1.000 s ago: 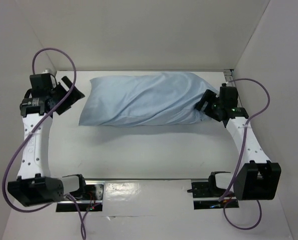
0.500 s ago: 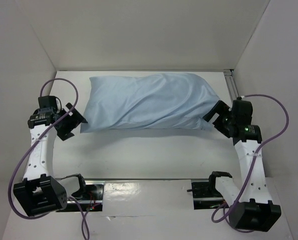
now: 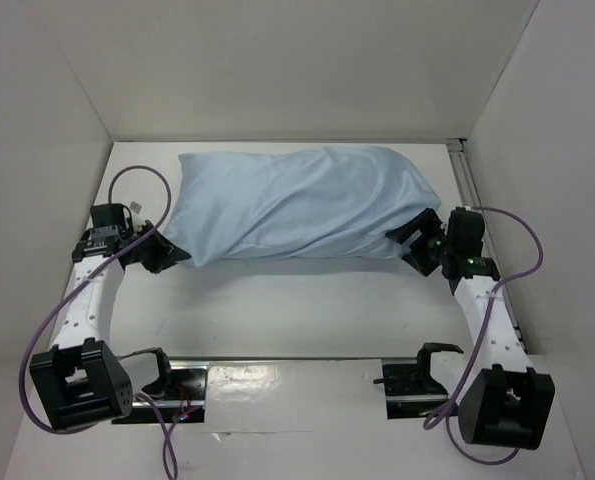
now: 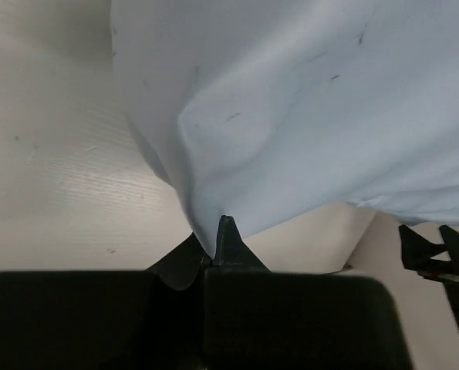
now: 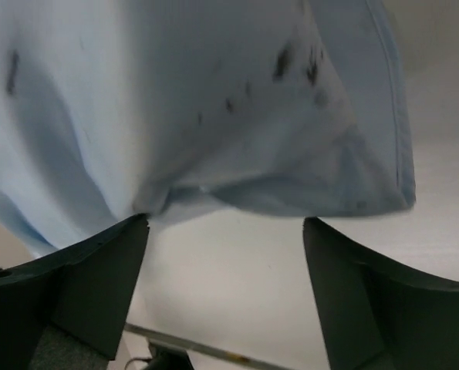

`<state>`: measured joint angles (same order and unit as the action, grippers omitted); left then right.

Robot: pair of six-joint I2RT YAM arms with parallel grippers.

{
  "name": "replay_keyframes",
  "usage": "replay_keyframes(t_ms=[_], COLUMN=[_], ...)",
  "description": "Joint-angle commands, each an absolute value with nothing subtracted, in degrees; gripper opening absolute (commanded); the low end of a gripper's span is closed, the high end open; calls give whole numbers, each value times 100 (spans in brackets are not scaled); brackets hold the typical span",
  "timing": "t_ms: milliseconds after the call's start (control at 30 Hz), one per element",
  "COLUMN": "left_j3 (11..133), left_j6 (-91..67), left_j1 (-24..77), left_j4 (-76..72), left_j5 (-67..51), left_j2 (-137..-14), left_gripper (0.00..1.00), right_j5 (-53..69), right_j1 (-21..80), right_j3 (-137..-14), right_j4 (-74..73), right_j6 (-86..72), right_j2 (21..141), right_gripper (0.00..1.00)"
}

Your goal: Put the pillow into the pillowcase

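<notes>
The light blue pillowcase [image 3: 307,200] lies bulging across the back of the table, wrinkled and full. No white pillow shows; it is hidden. My left gripper [image 3: 172,255] is at the pillowcase's near left corner and is shut on a pinch of the blue cloth [image 4: 291,116], with the fold caught between the fingertips of that gripper [image 4: 214,239]. My right gripper [image 3: 409,243] sits at the near right corner, open. In the right wrist view the seamed corner of the pillowcase [image 5: 214,100] hangs just above the wide gap of that gripper [image 5: 225,223], and its left finger [image 5: 106,262] touches the cloth.
White walls close the table in on the left, back and right. A metal rail [image 3: 464,170] runs along the back right edge. The arms' bases stand on a shiny plate [image 3: 277,375] at the near edge, with purple cables [image 3: 47,320] looping beside each arm.
The left gripper came in from the left, reached the near left corner and shut on the cloth. The right gripper moved to the near right corner and is starting to close.
</notes>
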<state>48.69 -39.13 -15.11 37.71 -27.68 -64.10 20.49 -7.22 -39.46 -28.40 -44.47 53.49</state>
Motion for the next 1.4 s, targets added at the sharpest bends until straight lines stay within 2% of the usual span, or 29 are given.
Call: replay_keyframes(t_ms=[0,33,100,167,200,533,733,833,900,1033,1133,1167,1200,1233,1267,1300,1333,1367], left_j3=[5229,5430,5650,6072,6247,8638,10045,9810,9195,8780,8588,8587,8726,8893,9147,9428,9918,10132], left_j6=[-3859,-3858,-3911,-4086,-4087,-5105,-5291,-5361,-5432,-5317,-5089,-4958,-4844,-4730,-4467,-4317,-4194,-4001], left_j1=[-1503,-1503,-1564,-1564,-1617,-2275,-2391,-2391,-2312,-1926,-1592,-1460,-1407,-1406,-1345,-1284,-1222,-1100], left_j4=[3357,3357,3357,3357,3357,3568,3867,3544,2859,2312,2162,2058,2057,2257,2529,2818,3300,3435], left_j5=[-3244,-3243,-3243,-3164,-3164,-3042,-2742,-2794,-2848,-2742,-2515,-2435,-2365,-2364,-2573,-2575,-2497,-2200], left_j2=[-6495,-6547,-6496,-6495,-6495,-6285,-6389,-6635,-6784,-7827,-8627,-8840,-9068,-9323,-9586,-9989,-10080,-10081], left_gripper=[0,0,0,0,0,0,0,0,0,0,0,5,19,34,55,61,65,75], right_j5=[1733,1636,1547,1433,1346,870,-278,-588,-668,-502,-55,-53,34,35,87,88,-77,-401], right_j1=[-721,-721,-721,-721,-721,-721,-168,-97,-97,-97,-97,-97,-97,-97,-97,-97,-97,-97], right_j3=[-3832,-3945,-4279,-4830,-5025,-7530,-9017,-9079,-8808,-7744,-7322,-7252,-7251,-7251,-7373,-7461,-7627,-7707], right_j4=[-1092,-890,-835,-1089,-1229,-2521,-3524,-3639,-3341,-2401,-1874,-1715,-1714,-1714,-1827,-2002,-2100,-2266], right_j6=[-4711,-4589,-4501,-4281,-4211,-3236,-2848,-2681,-2610,-2610,-2812,-2812,-2812,-2812,-2812,-2734,-2733,-2603], right_j2=[5712,6026,6362,6592,6592,5670,5669,5888,6081,6616,7477,7906,8093,8251,8366,8419,8420,8307], right_gripper=[85,79,36,4,0,0,0,0,0,0,0,0,7,20,37,56,83,90])
